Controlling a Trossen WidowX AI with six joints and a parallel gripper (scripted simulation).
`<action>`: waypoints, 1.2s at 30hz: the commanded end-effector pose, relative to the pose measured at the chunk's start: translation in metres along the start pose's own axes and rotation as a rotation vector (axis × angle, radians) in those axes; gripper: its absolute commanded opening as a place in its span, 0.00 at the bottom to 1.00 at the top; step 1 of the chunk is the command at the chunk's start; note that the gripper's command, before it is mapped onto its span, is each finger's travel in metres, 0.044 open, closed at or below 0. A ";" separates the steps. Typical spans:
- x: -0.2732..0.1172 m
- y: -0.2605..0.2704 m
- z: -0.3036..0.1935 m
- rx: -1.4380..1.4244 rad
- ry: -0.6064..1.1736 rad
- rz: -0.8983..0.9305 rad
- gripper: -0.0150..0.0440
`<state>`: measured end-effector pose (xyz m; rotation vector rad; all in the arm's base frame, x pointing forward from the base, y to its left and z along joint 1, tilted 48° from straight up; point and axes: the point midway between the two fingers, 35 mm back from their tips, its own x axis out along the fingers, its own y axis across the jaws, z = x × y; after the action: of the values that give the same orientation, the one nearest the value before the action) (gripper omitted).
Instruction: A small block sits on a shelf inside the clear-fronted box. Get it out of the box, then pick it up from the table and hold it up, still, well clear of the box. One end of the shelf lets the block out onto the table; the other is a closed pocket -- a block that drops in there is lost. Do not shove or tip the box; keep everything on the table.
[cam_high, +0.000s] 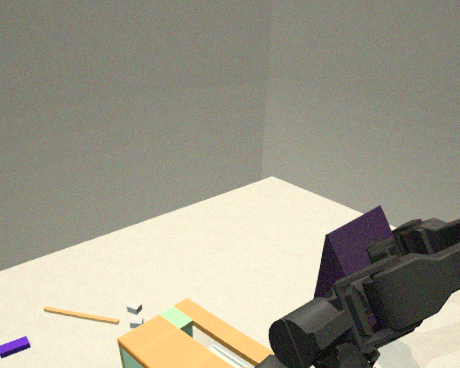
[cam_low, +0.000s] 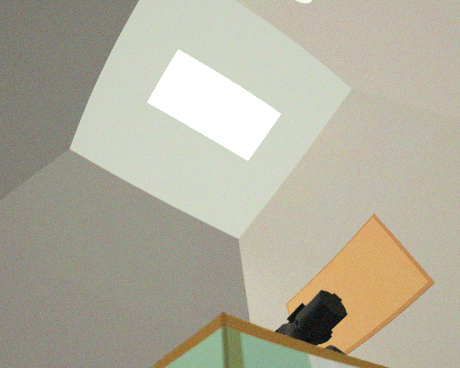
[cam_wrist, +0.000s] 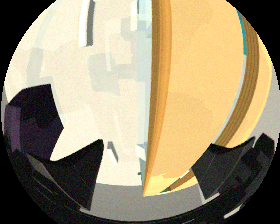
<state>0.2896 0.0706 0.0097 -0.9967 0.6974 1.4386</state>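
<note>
The box shows its orange top and pale green parts at the bottom of the top view. Only its upper corner shows in the exterior view. In the wrist view its orange panel fills the right half, with a clear pane along its left edge. An opening runs along its top. My gripper is open, with nothing between its fingers. It is above the box, with the box's edge between the fingertips in the wrist view. I cannot make out the small block or the shelf in any view.
A large dark purple object stands beside the box, partly behind the arm. A purple bar, an orange stick and two small grey pieces lie on the table beyond the box.
</note>
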 end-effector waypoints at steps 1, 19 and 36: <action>0.004 0.000 -0.008 -0.001 -0.001 0.003 0.93; 0.022 0.001 -0.057 -0.001 0.002 0.004 0.93; 0.038 0.001 -0.101 -0.002 0.004 0.003 0.93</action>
<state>0.3086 0.0049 -0.0611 -1.0005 0.6943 1.4331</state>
